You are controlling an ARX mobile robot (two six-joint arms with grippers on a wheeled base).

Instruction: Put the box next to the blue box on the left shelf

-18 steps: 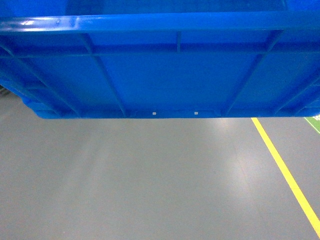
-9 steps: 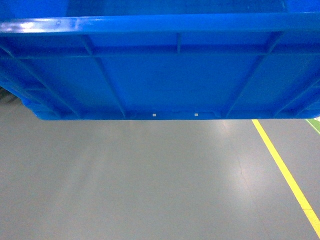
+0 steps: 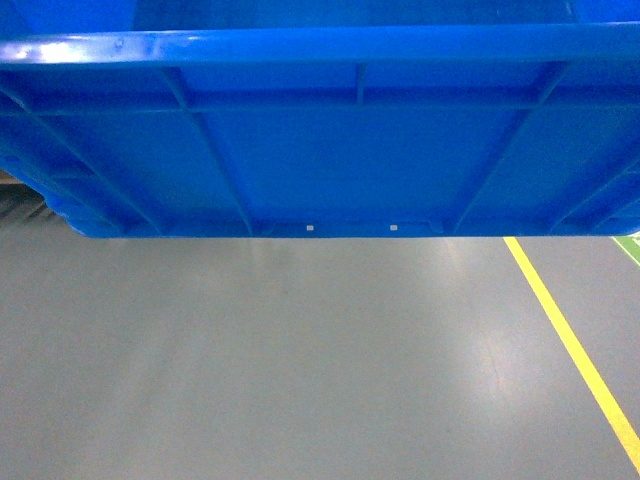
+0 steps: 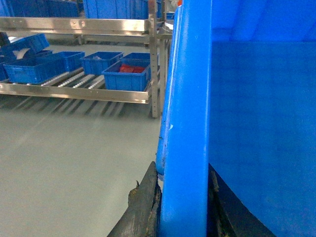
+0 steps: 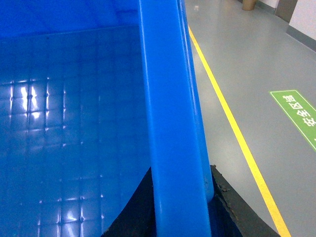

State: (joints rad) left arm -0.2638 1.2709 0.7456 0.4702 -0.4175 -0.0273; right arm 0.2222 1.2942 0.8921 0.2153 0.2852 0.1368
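Note:
The box [image 3: 320,150], a big bright blue ribbed crate, hangs above the grey floor and fills the top of the head view. My left gripper [image 4: 183,197] is shut on its left rim [image 4: 185,123], one dark finger on each side of the wall. My right gripper [image 5: 180,197] is shut on the right rim [image 5: 170,123] in the same way. In the left wrist view the left shelf [image 4: 79,91], a low roller rack with metal rails, stands far back. Several small blue boxes sit on it, the nearest one [image 4: 126,76] holding something red.
A yellow floor line [image 3: 575,350] runs along the right, with a green floor sign [image 5: 298,116] beyond it. A steel upright post [image 4: 155,64] and an upper rail [image 4: 74,24] frame the rack. A dark patch [image 3: 15,200] shows under the box's left corner.
The box keeps its place in the head view. The floor below has shifted slightly, and a dark patch is still in view at the left edge under the box.

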